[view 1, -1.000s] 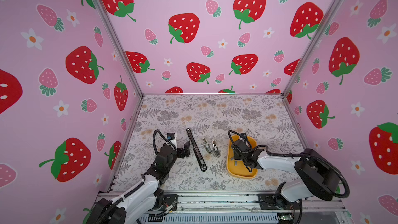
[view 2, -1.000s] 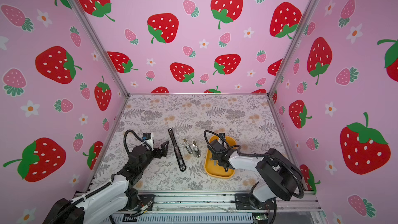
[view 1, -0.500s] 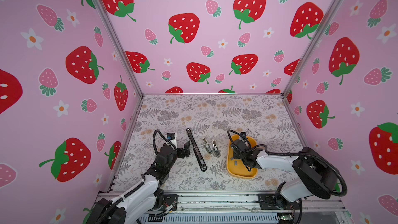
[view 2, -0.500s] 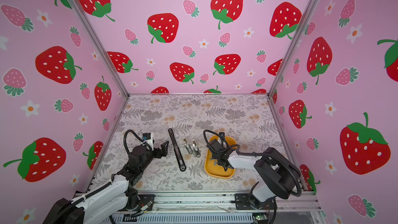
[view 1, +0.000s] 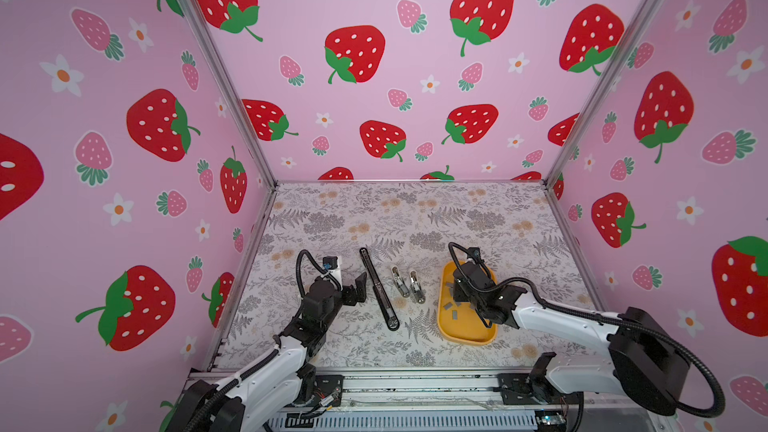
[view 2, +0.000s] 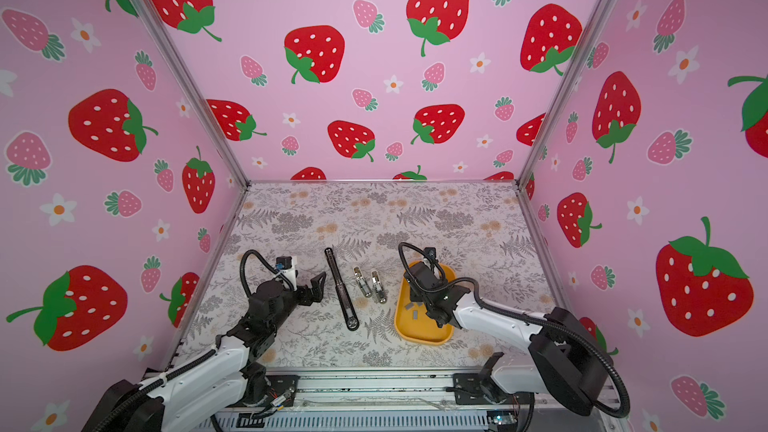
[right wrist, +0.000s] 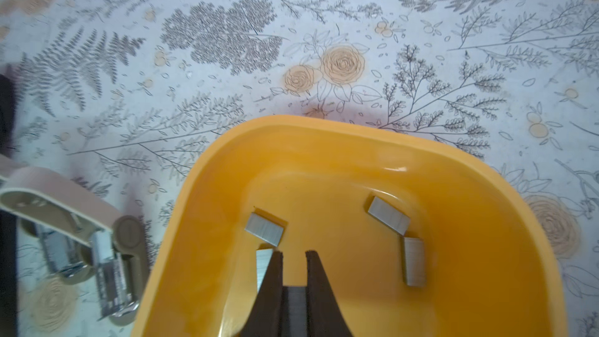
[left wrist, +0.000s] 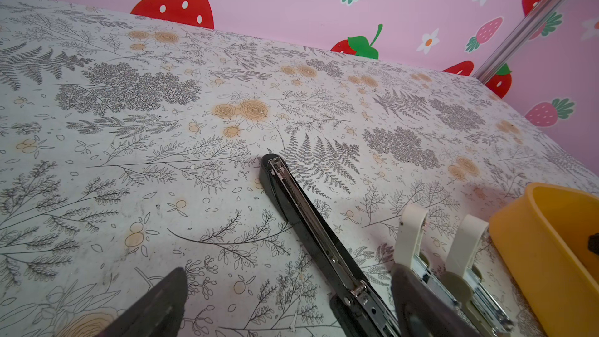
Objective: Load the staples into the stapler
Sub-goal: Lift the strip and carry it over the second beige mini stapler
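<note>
Your right gripper (right wrist: 294, 254) has drawn its jaws in over the last second, low inside the shallow yellow plastic tray (right wrist: 324, 123). They now pinch one short grey metal staple strip (right wrist: 294, 306) between them. That reads as the pick made, so what remains is the lift, the carry and the seating. You cannot tell from these views whether the strip has left the tray floor.

The rest of the staples are loose in the tray. One loose strip (right wrist: 263, 267) lies right against the outer side of a finger and may drag along as you rise. Another (right wrist: 265, 229) sits just beyond it, and two more (right wrist: 389, 215) lie together, apart from the fingers.

In both top views the tray sits at 3 o'clock of the row of staplers. Next to it, toward 9 o'clock, two small cream-and-steel staplers (view 1: 400, 282) lie side by side, hinged open. Further toward 9 o'clock lies the long black stapler (view 1: 379, 295), opened flat with its rail upward.

If the black stapler is your target, the cream pair lies straight across your path, so carry high over it. Which stapler is meant to take this strip is not clear.

Your left gripper (left wrist: 290, 275) has not moved. It hovers spread wide and empty just at 9 o'clock of the black stapler, placed to steady it.
</note>
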`<act>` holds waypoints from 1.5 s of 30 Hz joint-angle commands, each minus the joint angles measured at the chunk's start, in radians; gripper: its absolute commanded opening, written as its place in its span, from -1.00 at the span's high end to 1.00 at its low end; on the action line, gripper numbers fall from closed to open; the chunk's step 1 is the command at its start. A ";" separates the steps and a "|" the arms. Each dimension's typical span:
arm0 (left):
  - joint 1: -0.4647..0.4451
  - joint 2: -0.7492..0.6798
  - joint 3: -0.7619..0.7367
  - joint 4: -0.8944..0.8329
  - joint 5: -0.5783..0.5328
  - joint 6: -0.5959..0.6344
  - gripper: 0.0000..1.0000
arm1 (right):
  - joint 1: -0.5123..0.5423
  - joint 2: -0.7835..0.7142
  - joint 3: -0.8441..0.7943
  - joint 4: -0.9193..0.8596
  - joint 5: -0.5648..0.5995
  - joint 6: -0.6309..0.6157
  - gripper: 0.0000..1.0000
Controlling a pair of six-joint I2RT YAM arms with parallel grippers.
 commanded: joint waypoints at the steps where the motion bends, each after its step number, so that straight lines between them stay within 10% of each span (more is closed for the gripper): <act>1: -0.002 0.006 0.034 0.020 -0.021 0.010 -0.98 | 0.020 -0.043 0.020 -0.027 -0.015 -0.025 0.84; 20: -0.004 0.016 0.041 0.015 -0.022 0.012 -0.98 | 0.292 0.163 0.175 0.081 -0.018 0.041 0.84; 45: -0.004 -0.003 0.032 0.017 -0.015 0.011 -0.98 | 0.289 0.238 0.103 0.152 0.055 -0.048 0.82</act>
